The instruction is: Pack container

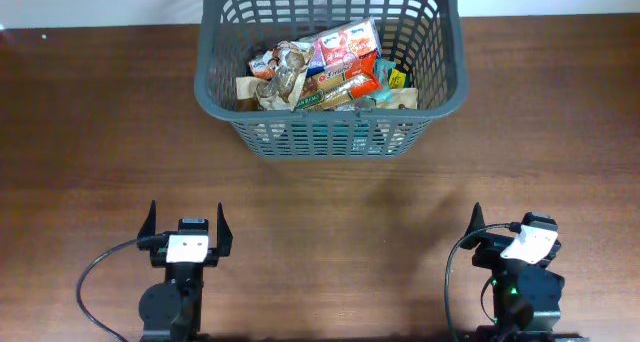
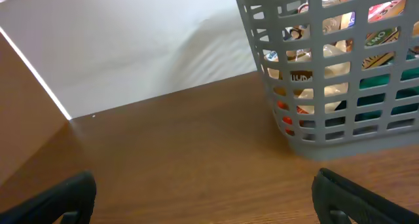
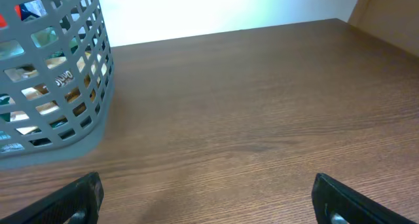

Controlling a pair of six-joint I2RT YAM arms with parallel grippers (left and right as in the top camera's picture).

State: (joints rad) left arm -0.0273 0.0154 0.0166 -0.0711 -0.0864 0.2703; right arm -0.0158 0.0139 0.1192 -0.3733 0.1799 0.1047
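our left gripper (image 1: 187, 225) sits near left, fingers spread apart. the container (image 1: 330, 137) stands at the far middle of the table (image 1: 80, 132), holding food packets (image 1: 335, 62) whose print we find too small to read through the slots. our right gripper (image 3: 208, 201), near right, is spread apart too.

The brown wooden table (image 1: 330, 222) carries the grey container (image 1: 330, 137).

Container (image 1: 330, 137) far-ctr on table (image 1: 100, 132), packets (image 1: 335, 67) inside; L tool (image 1: 186, 218), R tool (image 1: 512, 227) nearside.
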